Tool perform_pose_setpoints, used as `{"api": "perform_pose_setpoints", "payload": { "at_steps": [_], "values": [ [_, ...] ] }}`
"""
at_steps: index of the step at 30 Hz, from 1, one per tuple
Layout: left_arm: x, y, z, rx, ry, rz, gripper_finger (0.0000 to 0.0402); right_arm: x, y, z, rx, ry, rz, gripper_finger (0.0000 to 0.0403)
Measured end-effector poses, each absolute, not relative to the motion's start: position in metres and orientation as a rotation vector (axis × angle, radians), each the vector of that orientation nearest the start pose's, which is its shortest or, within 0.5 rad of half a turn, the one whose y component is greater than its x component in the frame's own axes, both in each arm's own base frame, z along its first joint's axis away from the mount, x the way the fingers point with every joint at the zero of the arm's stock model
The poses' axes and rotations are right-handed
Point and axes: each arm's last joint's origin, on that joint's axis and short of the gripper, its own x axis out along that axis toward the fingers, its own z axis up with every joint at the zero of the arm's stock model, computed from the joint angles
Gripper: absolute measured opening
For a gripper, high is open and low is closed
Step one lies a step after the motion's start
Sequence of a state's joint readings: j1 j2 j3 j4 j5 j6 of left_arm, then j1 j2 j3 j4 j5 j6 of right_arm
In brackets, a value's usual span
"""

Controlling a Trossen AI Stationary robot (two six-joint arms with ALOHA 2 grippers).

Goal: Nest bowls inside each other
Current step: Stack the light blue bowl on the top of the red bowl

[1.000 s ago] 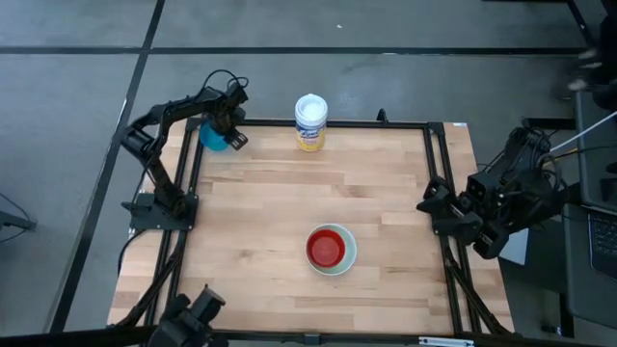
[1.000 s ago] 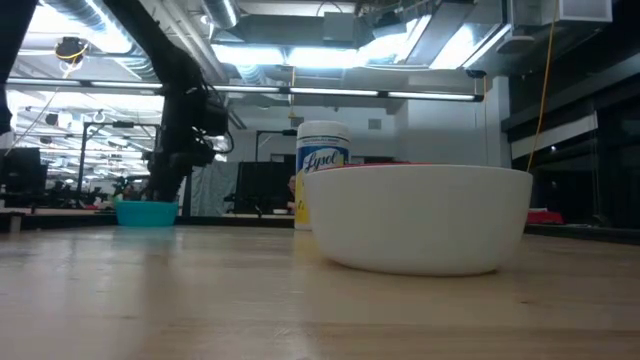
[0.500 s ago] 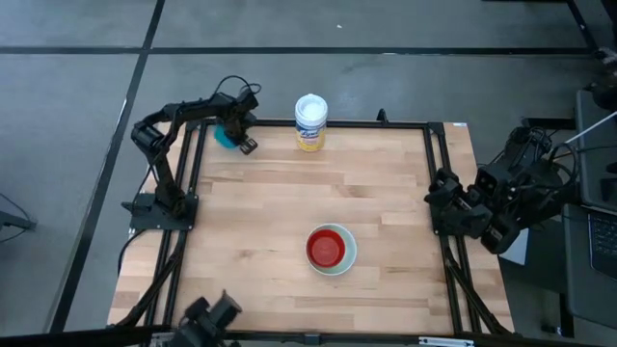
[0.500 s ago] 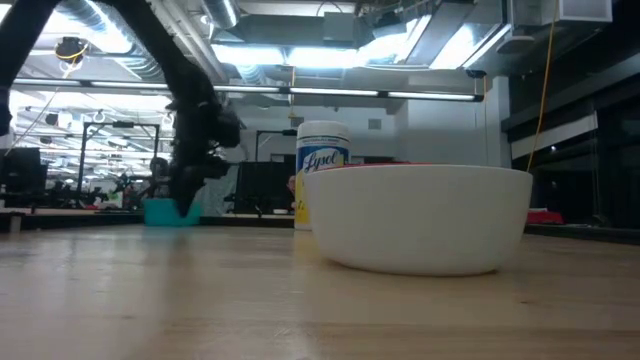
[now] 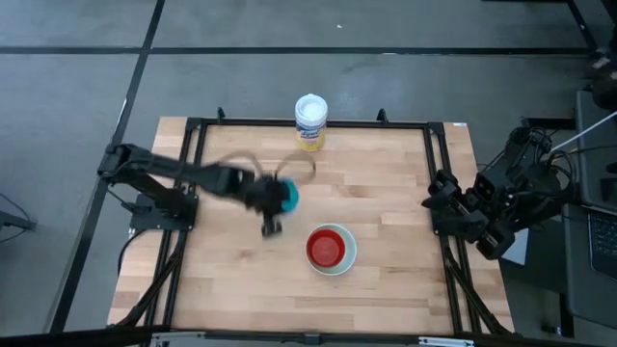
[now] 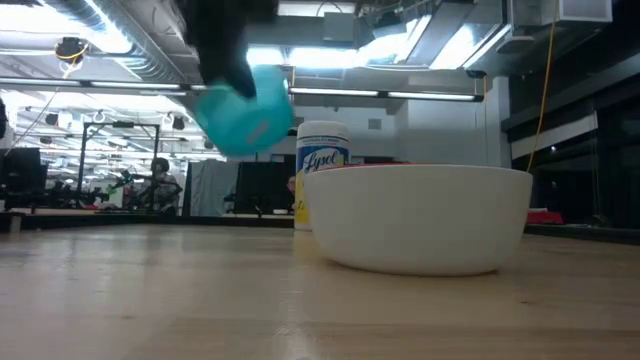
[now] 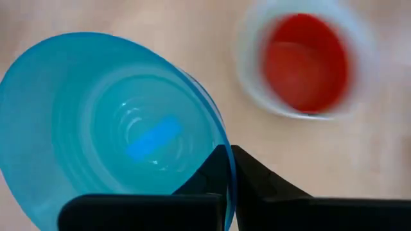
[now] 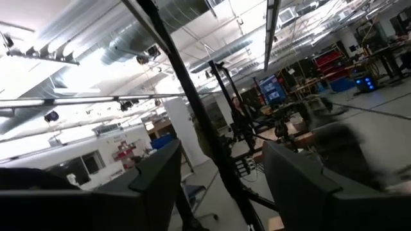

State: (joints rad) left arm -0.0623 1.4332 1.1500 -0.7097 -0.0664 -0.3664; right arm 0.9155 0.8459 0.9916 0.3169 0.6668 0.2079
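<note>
A teal bowl [image 5: 287, 196] hangs tilted above the table's middle, with my left gripper [image 5: 276, 204] shut on it. In the low view the teal bowl [image 6: 246, 108] is well clear of the wood. Just to its near right a white bowl [image 5: 348, 253] rests on its base, with a red bowl [image 5: 326, 250] nested inside. My right gripper [image 8: 221, 168] waits open above the table's right side, pointing up into the room, with nothing between its fingers. My left gripper pinches the teal bowl's rim [image 7: 224, 168] with one finger inside the bowl and one outside. The fingers [image 7: 253, 176] come slanting down from the table's left. The bowl is lifted clear and tilted, its opening turned toward the wrist camera.
A white-and-yellow wipes canister [image 5: 310, 121] stands upright at the middle of the table's far edge. A black frame rail [image 5: 436, 183] runs around the wooden top. Bare wood lies left and near of the white bowl.
My left gripper has shut on the teal bowl at the table's far left corner, then risen and swung fast toward the table's middle. The bowl, once flat on the wood, is now lifted clear and tilted beside the white bowl.
</note>
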Motion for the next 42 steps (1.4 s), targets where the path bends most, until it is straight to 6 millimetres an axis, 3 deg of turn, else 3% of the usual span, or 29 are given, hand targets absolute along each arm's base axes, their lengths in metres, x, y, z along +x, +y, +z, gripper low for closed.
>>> {"api": "perform_pose_setpoints", "payload": {
  "at_steps": [3,6,9,14,21,38,42],
  "values": [
    [0.293,-0.067,0.285,-0.22,0.919,0.098,0.0003,0.112,0.117,0.435,0.513,-0.295,0.277,0.0215],
    [0.314,-0.098,0.295,-0.134,0.859,0.005,0.0003,0.113,0.118,0.434,0.487,-0.291,0.274,0.0213],
    [0.343,-0.111,0.294,-0.095,0.89,-0.031,0.0002,0.113,0.118,0.434,0.488,-0.292,0.274,0.0216],
    [0.378,-0.124,0.276,-0.023,0.989,-0.09,0.0002,0.115,0.121,0.433,0.484,-0.285,0.275,0.0226],
    [0.399,-0.132,0.261,0.019,1.028,-0.17,0.0002,0.114,0.124,0.432,0.481,-0.278,0.308,0.0224],
    [0.41,-0.119,0.265,0.03,0.951,-0.213,0.0003,0.116,0.131,0.43,0.471,-0.263,0.322,0.0228],
    [0.412,-0.116,0.265,0.037,0.94,-0.238,0.0024,0.115,0.131,0.43,0.471,-0.264,0.33,0.0227]
  ]
}}
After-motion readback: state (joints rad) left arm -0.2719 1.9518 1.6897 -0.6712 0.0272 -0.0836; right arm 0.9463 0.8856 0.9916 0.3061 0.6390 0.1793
